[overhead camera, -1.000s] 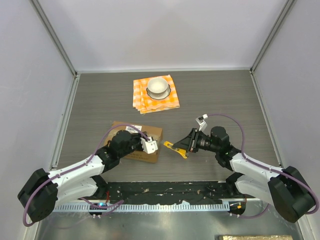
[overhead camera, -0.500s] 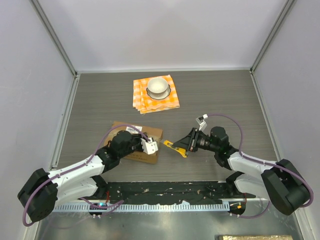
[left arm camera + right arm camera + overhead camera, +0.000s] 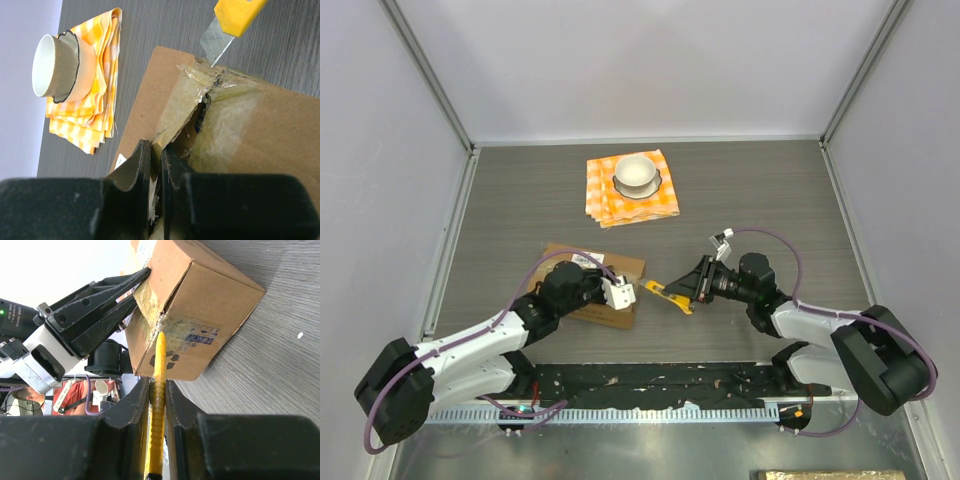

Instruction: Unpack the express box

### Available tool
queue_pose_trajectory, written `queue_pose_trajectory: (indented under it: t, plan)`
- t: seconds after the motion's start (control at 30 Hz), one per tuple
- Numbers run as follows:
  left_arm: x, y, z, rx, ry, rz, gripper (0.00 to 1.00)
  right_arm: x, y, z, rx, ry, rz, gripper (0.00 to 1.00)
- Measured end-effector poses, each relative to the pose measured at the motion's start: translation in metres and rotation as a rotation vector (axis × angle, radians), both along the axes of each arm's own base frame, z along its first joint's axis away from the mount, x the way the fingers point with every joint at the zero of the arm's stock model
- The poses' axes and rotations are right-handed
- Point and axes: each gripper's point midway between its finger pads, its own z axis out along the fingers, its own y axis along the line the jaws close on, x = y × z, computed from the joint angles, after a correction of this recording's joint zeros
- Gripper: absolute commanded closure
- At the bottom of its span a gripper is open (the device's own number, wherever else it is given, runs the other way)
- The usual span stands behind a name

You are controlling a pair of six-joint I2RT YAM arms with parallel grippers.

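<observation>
the right end effector (image 3: 157,384), clamping a yellow utility knife (image 3: 160,356), edges nearer the brown taped cardboard express box (image 3: 272,137), likely light and stiff, which the left end effector (image 3: 155,149) pinches by its flap (image 3: 172,125).

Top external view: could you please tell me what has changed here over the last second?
The right arm's rear links swung inward, and the right end effector, shut on the yellow utility knife, edged slightly toward the express box. The left end effector kept pinching the box's taped flap; box, bowl and checked cloth stayed put.
</observation>
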Motion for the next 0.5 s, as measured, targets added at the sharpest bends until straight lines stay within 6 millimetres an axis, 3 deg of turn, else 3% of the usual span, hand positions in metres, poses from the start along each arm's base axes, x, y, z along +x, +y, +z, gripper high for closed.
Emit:
queue_pose_trajectory:
  t: [0.5]
  plan:
    - [-0.002, -0.001, 0.0, 0.008, -0.002, -0.02, 1.0, -0.007, 0.005, -0.014, -0.013, 0.062, 0.063, 0.99]
